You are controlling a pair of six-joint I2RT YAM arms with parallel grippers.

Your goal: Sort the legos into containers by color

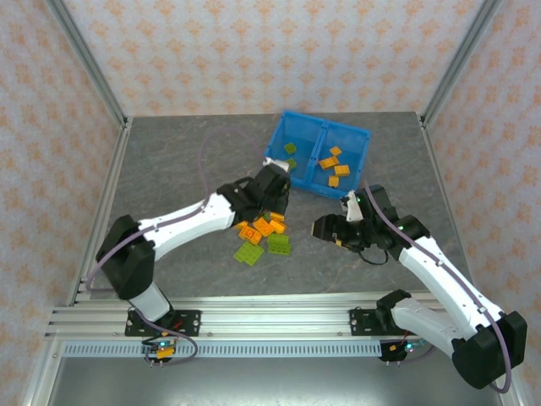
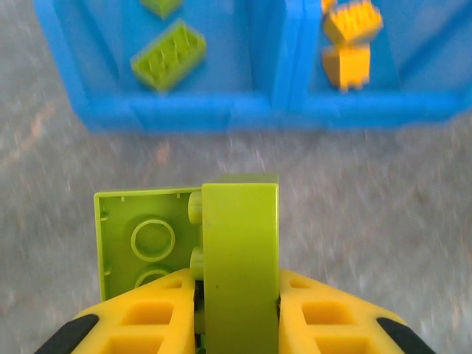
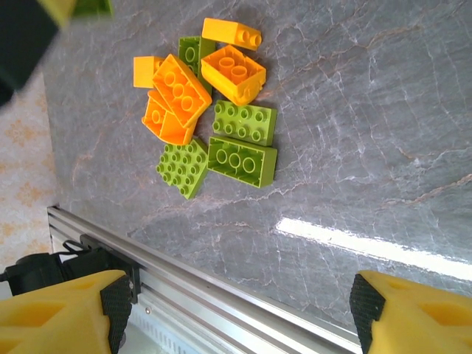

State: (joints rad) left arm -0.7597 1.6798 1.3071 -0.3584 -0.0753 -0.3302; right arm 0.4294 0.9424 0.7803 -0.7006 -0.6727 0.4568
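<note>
My left gripper is shut on an upright lime green lego; a second green brick clings to its left side, underside facing me. Seen from above, that gripper hovers just short of the blue bin's near-left wall. The left container holds green bricks and the right container holds orange ones. A loose pile of orange legos and green legos lies on the table. My right gripper stands open and empty, right of the pile.
In the right wrist view the pile's orange bricks and green bricks lie ahead of the open fingers, with the aluminium rail along the table's near edge below. Frame posts stand at the back corners.
</note>
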